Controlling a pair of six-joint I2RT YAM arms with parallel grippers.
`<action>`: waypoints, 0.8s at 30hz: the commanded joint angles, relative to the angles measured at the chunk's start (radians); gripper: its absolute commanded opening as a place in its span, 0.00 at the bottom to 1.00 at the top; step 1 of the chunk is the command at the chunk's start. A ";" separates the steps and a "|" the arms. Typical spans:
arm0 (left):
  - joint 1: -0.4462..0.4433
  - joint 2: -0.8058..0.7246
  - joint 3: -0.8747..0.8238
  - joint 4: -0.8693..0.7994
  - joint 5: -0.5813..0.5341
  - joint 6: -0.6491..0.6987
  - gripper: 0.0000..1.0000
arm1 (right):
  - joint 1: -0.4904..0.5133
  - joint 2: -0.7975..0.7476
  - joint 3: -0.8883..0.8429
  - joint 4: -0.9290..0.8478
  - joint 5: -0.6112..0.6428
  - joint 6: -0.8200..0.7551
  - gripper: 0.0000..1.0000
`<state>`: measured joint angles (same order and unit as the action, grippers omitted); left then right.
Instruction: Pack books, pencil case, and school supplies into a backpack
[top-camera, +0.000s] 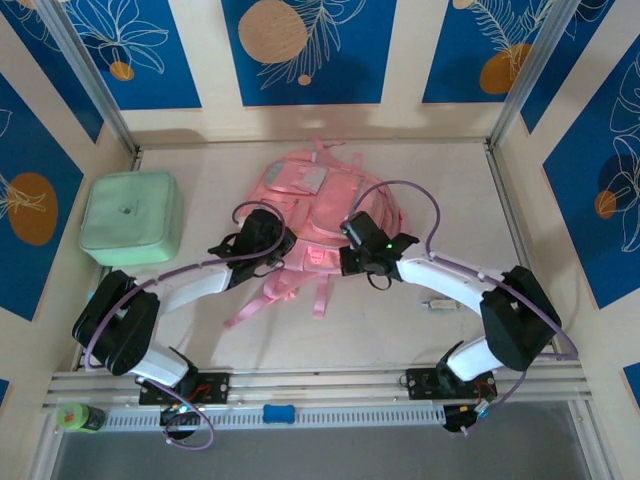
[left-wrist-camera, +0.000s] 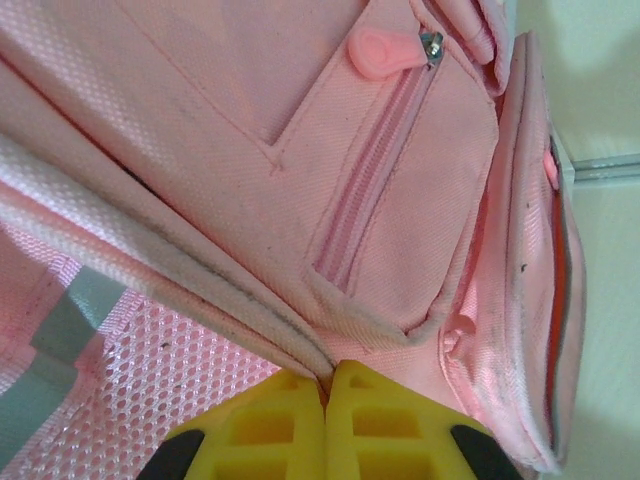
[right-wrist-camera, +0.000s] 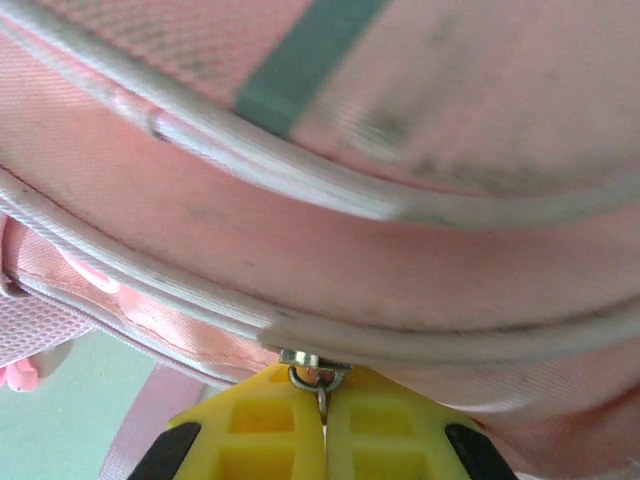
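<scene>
Opening step. Left gripper (left-wrist-camera: 325, 378) pinches the backpack (top-camera: 318, 195) seam at eight o'clock; right gripper (right-wrist-camera: 322, 388) pinches the zip pull (right-wrist-camera: 313, 360) at four. Next, likely: drag the pull along its track.

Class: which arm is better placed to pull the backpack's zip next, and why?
Probably right: the right tool is shut on the metal zip pull, while the left tool pinches only a backpack seam.
</scene>
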<state>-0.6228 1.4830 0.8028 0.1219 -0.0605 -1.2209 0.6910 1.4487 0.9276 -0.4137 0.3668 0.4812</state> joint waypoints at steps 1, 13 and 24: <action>0.047 0.008 0.051 -0.044 -0.005 0.076 0.00 | -0.052 -0.073 0.022 -0.164 -0.059 -0.019 0.00; 0.132 0.160 0.265 -0.045 0.139 0.253 0.00 | 0.058 -0.042 0.079 -0.217 -0.239 -0.046 0.00; 0.172 0.189 0.261 -0.030 0.222 0.221 0.00 | 0.015 0.180 0.282 -0.258 -0.147 0.094 0.09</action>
<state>-0.4541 1.6798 1.0740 0.0242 0.1127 -1.0039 0.7048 1.6150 1.1606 -0.6365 0.2161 0.5053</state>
